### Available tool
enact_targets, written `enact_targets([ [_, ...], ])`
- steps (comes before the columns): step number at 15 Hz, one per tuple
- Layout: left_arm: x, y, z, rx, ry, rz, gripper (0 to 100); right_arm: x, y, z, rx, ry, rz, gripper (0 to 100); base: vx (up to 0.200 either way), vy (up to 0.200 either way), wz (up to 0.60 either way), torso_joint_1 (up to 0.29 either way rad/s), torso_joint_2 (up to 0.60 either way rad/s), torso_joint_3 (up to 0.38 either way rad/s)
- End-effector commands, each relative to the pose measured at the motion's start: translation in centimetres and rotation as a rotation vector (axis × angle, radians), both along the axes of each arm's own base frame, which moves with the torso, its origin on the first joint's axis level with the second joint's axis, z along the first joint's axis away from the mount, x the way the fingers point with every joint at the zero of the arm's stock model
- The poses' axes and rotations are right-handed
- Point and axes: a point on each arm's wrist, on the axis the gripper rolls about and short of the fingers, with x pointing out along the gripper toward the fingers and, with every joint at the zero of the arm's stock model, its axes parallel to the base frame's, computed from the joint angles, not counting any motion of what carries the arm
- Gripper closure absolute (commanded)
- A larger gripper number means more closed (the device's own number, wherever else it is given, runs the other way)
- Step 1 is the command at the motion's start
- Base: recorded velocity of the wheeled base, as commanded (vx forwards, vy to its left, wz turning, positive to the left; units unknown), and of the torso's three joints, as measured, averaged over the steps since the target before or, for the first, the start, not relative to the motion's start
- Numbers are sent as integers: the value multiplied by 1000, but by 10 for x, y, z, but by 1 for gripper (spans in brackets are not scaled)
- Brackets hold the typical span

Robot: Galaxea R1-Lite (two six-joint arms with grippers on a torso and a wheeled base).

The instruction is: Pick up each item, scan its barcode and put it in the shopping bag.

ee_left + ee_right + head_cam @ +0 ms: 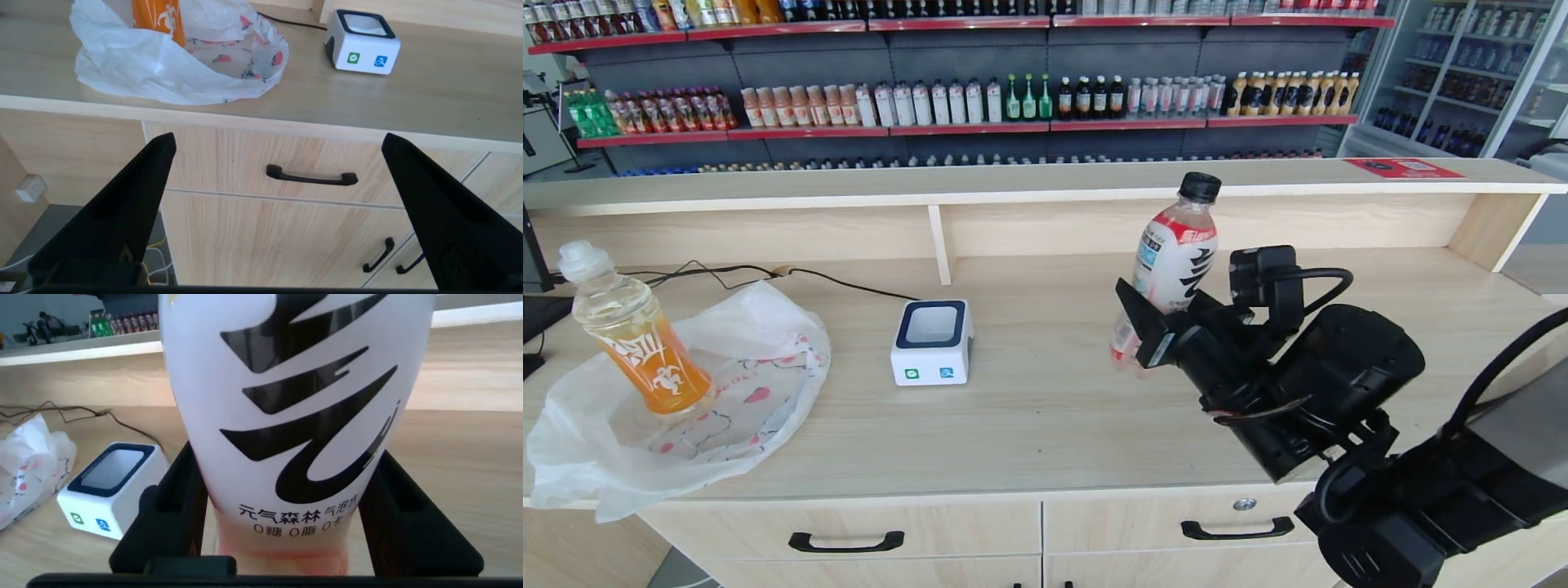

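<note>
Shop shelves (972, 126) of drinks run behind a pale wooden counter (1054, 408). Above it, right of centre, the bottle (1176, 249) is held tilted, cap up. The right gripper (1143, 331) has its fingers closed low on the bottle's body. The scanner (931, 341) sits on the counter well to the left, window up. Farther left the bag (768, 392) lies slumped open with an orange bottle (637, 335) standing in it. The left gripper (278, 155) hangs before the drawers (310, 175), below the counter edge, fingers spread wide and empty.

Risks, as I judge them:
- The grip is low on a smooth bottle, so it may pivot or slip in transit.
- The barcode may face away from the scanner window and not read.
- The limp bag could fold shut, or the orange bottle could get knocked over.
</note>
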Motion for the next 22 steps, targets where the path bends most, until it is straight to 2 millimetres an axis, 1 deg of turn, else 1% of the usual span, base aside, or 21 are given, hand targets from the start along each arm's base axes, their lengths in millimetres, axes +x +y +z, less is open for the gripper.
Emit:
enact_targets([
  [1,0,0,0,0,1,-1,0,-20,5,8,-13,-17,34,100,0,0,0,0,0,0],
  [4,0,0,0,0,1,0,0,-26,2,16,5,-33,38,100,0,0,0,0,0,0],
  [7,0,0,0,0,1,-1,0,-35,-6,29,39,-53,42,100,0,0,0,0,0,0],
  [8,0,0,0,1,1,-1,0,-43,-12,27,27,-39,44,100,0,0,0,0,0,0],
  [9,0,0,0,1,2,-1,0,-53,-13,29,27,-41,65,100,0,0,0,0,0,0],
  [12,0,0,0,9,4,-1,0,-66,-20,44,61,-80,80,100,0,0,0,0,0,0],
  [15,0,0,0,9,2,-1,0,-81,-9,54,87,-106,148,100,0,0,0,0,0,0],
  [18,0,0,0,12,4,-4,0,-106,18,64,116,-140,280,100,0,0,0,0,0,0],
  [19,0,0,0,15,5,-4,0,-111,24,68,129,-148,309,100,0,0,0,0,0,0],
  [22,0,0,0,53,6,-5,0,-119,31,67,139,-142,361,100,0,0,0,0,0,0],
])
